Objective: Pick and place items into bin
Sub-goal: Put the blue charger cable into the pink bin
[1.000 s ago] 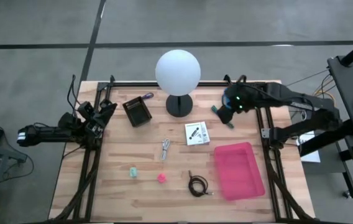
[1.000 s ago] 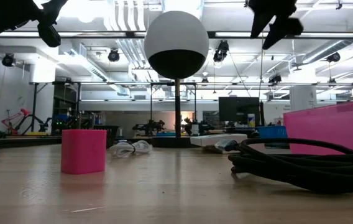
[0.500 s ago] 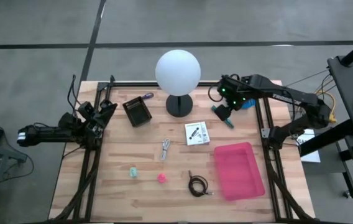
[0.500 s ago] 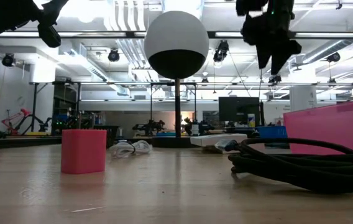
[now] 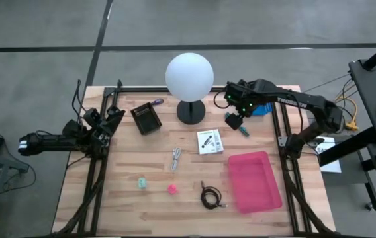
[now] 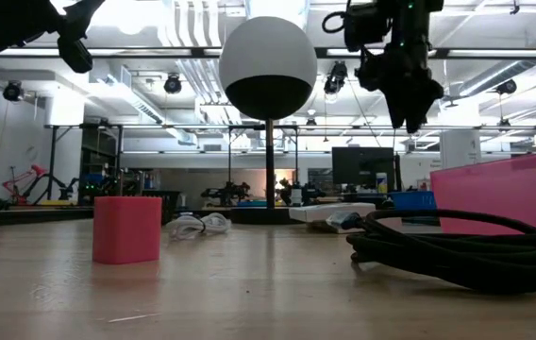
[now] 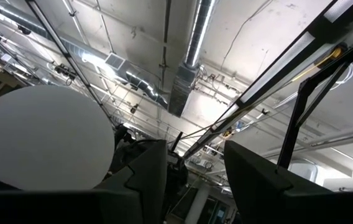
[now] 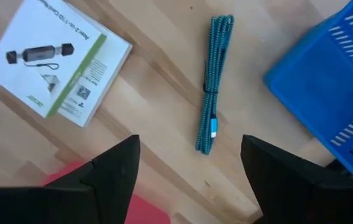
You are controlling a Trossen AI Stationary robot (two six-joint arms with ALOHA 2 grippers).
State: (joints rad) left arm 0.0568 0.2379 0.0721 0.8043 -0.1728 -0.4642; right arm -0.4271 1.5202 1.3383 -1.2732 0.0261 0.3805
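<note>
My right gripper hangs open, pointing down, above the table's far right, over a teal bundled cord that lies flat on the wood. The white printed box lies beside it. The pink bin stands nearer, at the right. A white bundled cable, a green block, a pink block and a dark coiled cable lie mid-table. A purple-handled screwdriver lies at the far left. My left gripper waits open and raised at the left edge.
A white globe lamp on a black base stands at the far middle, close to my right gripper. A black box sits left of the lamp. A blue basket stands at the far right corner.
My right gripper has come down and swung toward the lamp, tipping until it points straight down over the teal cord. Its fingers stay open. Nothing on the table has moved.
</note>
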